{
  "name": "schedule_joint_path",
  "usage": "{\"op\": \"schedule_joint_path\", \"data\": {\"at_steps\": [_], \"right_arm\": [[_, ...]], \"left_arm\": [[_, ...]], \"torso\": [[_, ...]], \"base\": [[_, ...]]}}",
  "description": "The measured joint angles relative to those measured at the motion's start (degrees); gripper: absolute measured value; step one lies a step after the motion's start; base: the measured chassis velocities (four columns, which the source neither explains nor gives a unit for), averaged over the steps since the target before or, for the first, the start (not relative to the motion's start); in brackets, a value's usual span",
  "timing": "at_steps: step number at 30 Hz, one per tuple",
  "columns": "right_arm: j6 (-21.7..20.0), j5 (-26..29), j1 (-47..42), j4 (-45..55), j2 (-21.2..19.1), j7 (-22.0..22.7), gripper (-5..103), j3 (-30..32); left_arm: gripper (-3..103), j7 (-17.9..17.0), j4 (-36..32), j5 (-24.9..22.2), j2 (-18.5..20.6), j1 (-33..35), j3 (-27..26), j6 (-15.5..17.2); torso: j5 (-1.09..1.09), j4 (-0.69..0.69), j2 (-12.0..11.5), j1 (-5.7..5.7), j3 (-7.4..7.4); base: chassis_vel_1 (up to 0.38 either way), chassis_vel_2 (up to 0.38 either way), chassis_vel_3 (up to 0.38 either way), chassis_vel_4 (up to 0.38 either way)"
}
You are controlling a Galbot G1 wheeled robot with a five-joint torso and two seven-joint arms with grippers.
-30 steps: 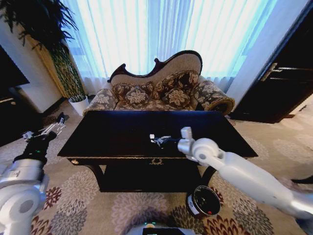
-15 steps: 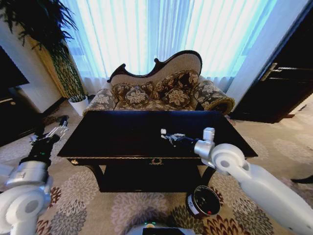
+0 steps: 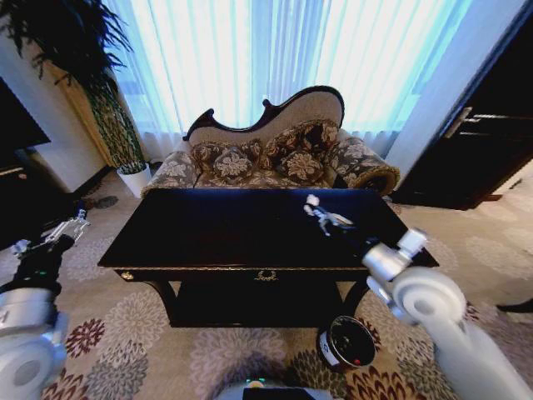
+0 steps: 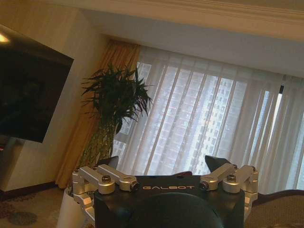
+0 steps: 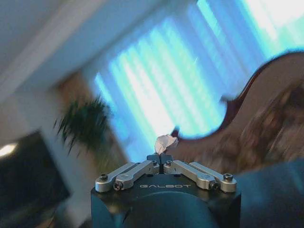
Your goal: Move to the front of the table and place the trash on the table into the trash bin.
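A glossy near-black desk (image 3: 208,229) with gold trim and a gold emblem on its front edge stands in the middle of a patterned floral carpet (image 3: 150,333); behind it sits a floral sofa (image 3: 275,154) with a dark curved frame, backed by bright sheer curtains (image 3: 283,58); a tall potted plant (image 3: 75,58) stands in the far left corner. The right end effector (image 3: 311,202) is raised above the right part of the desk, its silver arm reaching up from the lower right; in the right wrist view its two fingers are pressed together, pinching a small white paper scrap (image 5: 166,142) at their tips. The trash bin (image 3: 346,342), a small round dark cylinder with a shiny rim and a white label, stands on the carpet just in front of the desk's right front leg, below and nearer than the raised end effector; something small and red lies inside it. The left end effector (image 3: 77,219) is held out to the left of the desk, well apart from it, over the carpet; in the left wrist view its fingers (image 4: 216,164) are spread wide with nothing between them, pointing toward the curtains and the plant.
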Motion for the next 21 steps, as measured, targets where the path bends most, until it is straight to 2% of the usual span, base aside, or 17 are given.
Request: {"op": "schedule_joint_path", "data": {"at_steps": [2, 4, 5, 7, 8, 9, 11, 13, 14, 15, 17, 20, 21], "right_arm": [[5.31, -2.44, -3.01, 0.43, 2.2, -0.19, 0, 2.47], [6.87, -2.9, -3.8, 0.48, 2.83, -0.28, 0, 3.25], [10.72, -3.59, -5.52, 0.52, 4.27, -0.58, 0, 4.84], [14.92, -4.4, -7.46, 0.54, 5.86, -1.06, 0, 5.95], [18.33, -5.39, -8.98, 0.47, 7.18, -1.67, 0, 6.58], [18.33, -5.39, -8.98, 0.47, 7.18, -1.67, 0, 6.58], [23.48, -7.78, -11.97, -0.64, 9.7, -4.03, 0, 7.64], [26.4, -10.07, -13.82, -2.68, 10.83, -6.2, 0, 8.13], [29.1, -12.04, -14.46, -5.05, 11.03, -8.15, 0, 8.42], [29.1, -12.04, -14.46, -5.05, 11.03, -8.15, 0, 8.42], [32.1, -12.95, -14.67, -8.22, 10.4, -10.32, 0, 8.52], [35.38, -10.35, -14.82, -13.82, 8.43, -15.58, 0, 9.21], [35.38, -10.35, -14.82, -13.82, 8.43, -15.58, 0, 9.21]], "left_arm": [[100, -0.18, 0.0, -0.55, 0.06, 0.22, -0.44, 0.13], [100, -0.19, 0.0, -0.63, -0.05, 0.33, -0.58, 0.14], [100, -0.2, -0.01, -0.77, -0.32, 0.58, -0.87, 0.15], [100, -0.21, -0.04, -1.15, -0.57, 0.85, -1.41, 0.15], [100, -0.21, -0.05, -1.6, -0.65, 0.98, -1.95, 0.13], [100, -0.21, -0.05, -1.6, -0.65, 0.98, -1.95, 0.13], [100, -0.21, -0.05, -2.43, -0.6, 1.08, -2.92, 0.1], [100, -0.21, -0.05, -2.8, -0.36, 1.07, -3.4, 0.08], [100, -0.21, -0.05, -2.85, -0.26, 1.0, -3.48, 0.07], [100, -0.21, -0.05, -2.85, -0.26, 1.0, -3.48, 0.07], [100, -0.23, -0.05, -2.86, -0.36, 0.94, -3.43, 0.05], [100, -0.24, 0.07, -2.72, -0.61, 0.94, -3.08, 0.0], [100, -0.24, 0.07, -2.72, -0.61, 0.94, -3.08, 0.0]], "torso": [[0.0, 0.02, 0.0, 0.01, 0.01], [0.0, 0.01, 0.0, 0.01, 0.01], [0.0, 0.01, -0.01, 0.01, 0.01], [0.01, 0.01, -0.01, 0.01, 0.01], [0.0, 0.01, 0.0, 0.01, 0.01], [0.0, 0.01, 0.0, 0.01, 0.01], [0.0, 0.01, 0.0, 0.0, 0.0], [0.0, 0.0, 0.0, 0.0, 0.0], [0.0, 0.0, 0.0, 0.0, 0.0], [0.0, 0.0, 0.0, 0.0, 0.0], [0.02, 0.01, 0.0, 0.0, 0.0], [0.01, 0.01, -0.01, 0.01, 0.01], [0.01, 0.01, -0.01, 0.01, 0.01]], "base": [[0.0, 0.0, 0.0, 0.0], [0.0, 0.0, 0.0, 0.0], [0.0, 0.0, 0.0, 0.0], [0.0, 0.0, 0.0, 0.0], [0.0, 0.0, 0.0, 0.0], [0.0, 0.0, 0.0, 0.0], [0.0, 0.0, 0.0, 0.0], [0.0, 0.0, 0.0, 0.0], [0.0, 0.0, 0.0, 0.0], [0.0, 0.0, 0.0, 0.0], [0.0, 0.0, 0.0, 0.0], [0.0, 0.0, 0.0, 0.0], [0.0, 0.0, 0.0, 0.0]]}}
